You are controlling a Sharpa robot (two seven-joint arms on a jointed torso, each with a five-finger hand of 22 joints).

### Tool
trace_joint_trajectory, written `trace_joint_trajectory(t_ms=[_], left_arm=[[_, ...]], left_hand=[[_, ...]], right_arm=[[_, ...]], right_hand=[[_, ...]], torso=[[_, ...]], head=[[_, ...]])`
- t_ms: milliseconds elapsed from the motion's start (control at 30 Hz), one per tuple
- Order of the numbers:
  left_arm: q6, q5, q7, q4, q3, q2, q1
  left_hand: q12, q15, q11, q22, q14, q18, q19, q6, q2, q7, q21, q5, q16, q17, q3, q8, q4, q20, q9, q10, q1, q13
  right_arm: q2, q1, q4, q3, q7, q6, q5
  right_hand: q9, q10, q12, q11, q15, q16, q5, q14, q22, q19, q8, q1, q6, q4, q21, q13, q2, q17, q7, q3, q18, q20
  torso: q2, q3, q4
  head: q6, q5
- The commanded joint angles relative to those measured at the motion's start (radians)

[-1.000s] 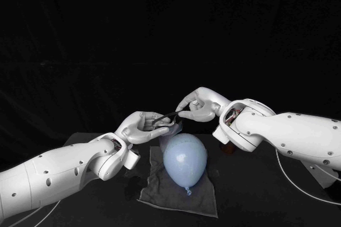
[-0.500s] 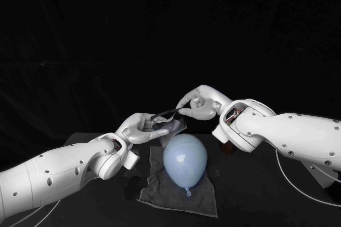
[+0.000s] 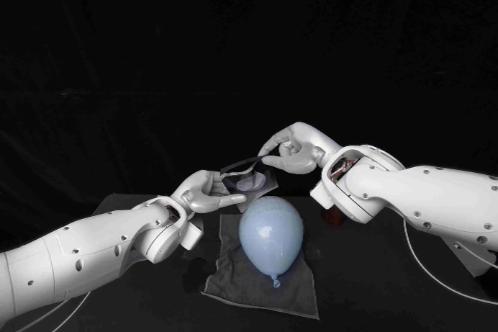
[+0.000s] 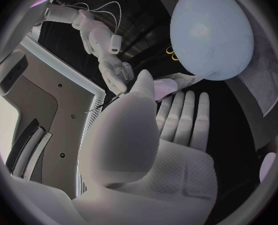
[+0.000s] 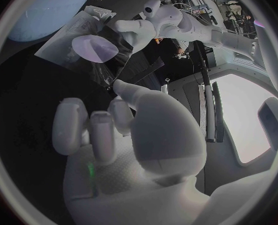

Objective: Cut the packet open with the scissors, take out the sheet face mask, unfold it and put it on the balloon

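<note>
White left arm in from the left edge, left hand (image 3: 211, 191) raised above the table, fingers part open and nearly straight at the left side of the packet (image 3: 247, 176). No firm hold, nothing else in that hand.

Packet clear and crinkled, up in the air between both hands, tilted, well off the table and just above the balloon's blunt end. Touching the balloon or not, hard to tell. Inside the packet a rounded lilac patch (image 5: 95, 49), near its middle. Packet cut open or sealed, impossible to tell.

Below, balloon (image 3: 270, 230), pale blue, lying lengthwise on a grey cloth (image 3: 237, 283), knot toward the robot. Cloth flat on the black table (image 3: 373, 303).

Further right and higher, right hand (image 3: 289, 152), thumb and a finger pinched on the packet's upper far corner, other fingers loosely bent beside them. Seen from the right wrist, thumb tip pressed on the packet's edge, film spanning from there across to the left hand. Hands near each other but apart, joined by the packet alone.
</note>
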Motion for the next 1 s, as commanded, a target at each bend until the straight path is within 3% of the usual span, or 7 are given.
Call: trace_joint_trajectory(t_ms=[33, 233, 333, 533, 700, 867, 1000], left_arm=[[-0.031, -0.018, -0.046, -0.012, -0.001, 0.012, -0.002], [-0.063, -0.035, -0.076, -0.034, -0.004, 0.037, -0.007], [-0.086, -0.047, -0.093, -0.043, -0.004, 0.05, -0.009], [-0.12, -0.053, -0.111, -0.061, -0.005, 0.076, -0.01], [-0.143, -0.053, -0.124, -0.073, -0.004, 0.094, -0.01], [-0.163, -0.073, -0.144, -0.08, -0.004, 0.103, -0.009], [-0.178, -0.09, -0.146, -0.079, -0.004, 0.102, -0.009]], left_hand=[[0.005, 0.001, 0.0, 0.001, 0.007, 0.009, 0.008, 0.016, 0.016, 0.075, -0.003, 0.002, -0.001, 0.002, -0.005, 0.005, -0.002, -0.001, 0.004, -0.004, 0.014, 0.001], [0.022, -0.011, -0.011, 0.006, 0.044, 0.029, 0.042, 0.064, 0.053, 0.064, 0.012, 0.002, 0.017, 0.013, 0.009, 0.026, -0.012, -0.002, 0.012, 0.025, 0.064, 0.004], [0.034, -0.023, -0.026, 0.007, 0.069, 0.042, 0.063, 0.106, 0.08, 0.046, 0.021, 0.003, 0.029, 0.019, 0.032, 0.042, -0.021, -0.002, 0.016, 0.051, 0.107, 0.005], [0.045, -0.039, -0.045, 0.008, 0.097, 0.051, 0.089, 0.158, 0.109, 0.023, 0.033, 0.003, 0.042, 0.027, 0.066, 0.053, -0.007, -0.004, 0.015, 0.092, 0.139, 0.003], [0.045, -0.052, -0.057, 0.012, 0.132, 0.055, 0.117, 0.192, 0.118, 0.014, 0.049, 0.003, 0.056, 0.034, 0.098, 0.055, 0.004, -0.012, 0.01, 0.128, 0.157, 0.0], [0.068, -0.1, -0.104, 0.043, 0.237, 0.054, 0.197, 0.293, 0.122, -0.022, 0.118, 0.006, 0.101, 0.059, 0.171, 0.095, -0.015, -0.065, 0.021, 0.26, 0.188, 0.003], [0.064, -0.115, -0.117, 0.068, 0.271, 0.05, 0.21, 0.311, 0.125, -0.033, 0.16, 0.003, 0.109, 0.064, 0.207, 0.105, -0.027, -0.087, 0.025, 0.301, 0.178, 0.0]], right_arm=[[0.001, 0.0, 0.002, 0.002, 0.004, -0.014, -0.006], [0.006, 0.0, -0.001, 0.003, 0.006, -0.012, -0.003], [0.01, 0.0, -0.002, 0.003, 0.007, -0.011, -0.002], [0.014, 0.0, -0.005, 0.004, 0.008, -0.008, 0.001], [0.017, 0.0, -0.005, 0.004, 0.009, -0.007, 0.003], [0.017, 0.0, -0.009, 0.004, 0.01, -0.007, 0.004], [0.016, 0.0, -0.018, 0.004, 0.003, 0.004, 0.005]], right_hand=[[0.074, 0.03, 0.0, -0.024, -0.008, 0.007, 0.003, 0.085, 0.019, 0.004, 0.007, -0.007, 0.0, 0.0, 0.005, 0.001, 0.004, 0.149, -0.002, 0.004, -0.012, -0.004], [0.074, 0.03, -0.001, -0.024, -0.008, 0.006, 0.003, 0.085, 0.02, 0.004, 0.007, -0.008, -0.001, 0.0, 0.005, 0.001, 0.004, 0.148, -0.002, 0.005, -0.012, -0.004], [0.074, 0.031, 0.0, -0.024, -0.008, 0.006, 0.003, 0.085, 0.019, 0.004, 0.007, -0.008, -0.001, 0.0, 0.005, 0.002, 0.004, 0.148, -0.002, 0.005, -0.012, -0.004], [0.075, 0.031, 0.0, -0.024, -0.008, 0.006, 0.003, 0.085, 0.019, 0.004, 0.008, -0.009, -0.001, 0.0, 0.005, 0.002, 0.004, 0.148, -0.002, 0.005, -0.012, -0.004], [0.075, 0.031, 0.001, -0.024, -0.008, 0.006, 0.003, 0.085, 0.02, 0.004, 0.008, -0.009, -0.001, 0.0, 0.005, 0.002, 0.004, 0.149, -0.002, 0.005, -0.012, -0.004], [0.076, 0.031, 0.0, -0.024, -0.008, 0.006, 0.003, 0.085, 0.019, 0.003, 0.009, -0.01, -0.002, -0.001, 0.004, 0.002, 0.004, 0.148, -0.002, 0.006, -0.012, -0.004], [0.077, 0.031, -0.001, -0.024, -0.008, 0.006, 0.003, 0.085, 0.019, 0.004, 0.009, -0.01, -0.002, -0.001, 0.005, 0.002, 0.005, 0.147, -0.002, 0.007, -0.012, -0.004]], torso=[[0.0, -0.0002, 0.0], [0.0, -0.0001, -0.001], [0.0, 0.0003, -0.0003], [0.0, 0.0002, -0.001], [0.0, 0.0001, -0.0006], [0.0, 0.0005, -0.0004], [0.0, 0.0002, 0.0001]], head=[[0.001, 0.002], [0.001, 0.006], [0.001, 0.008], [0.001, 0.007], [0.004, 0.008], [0.004, 0.008], [0.005, 0.008]])
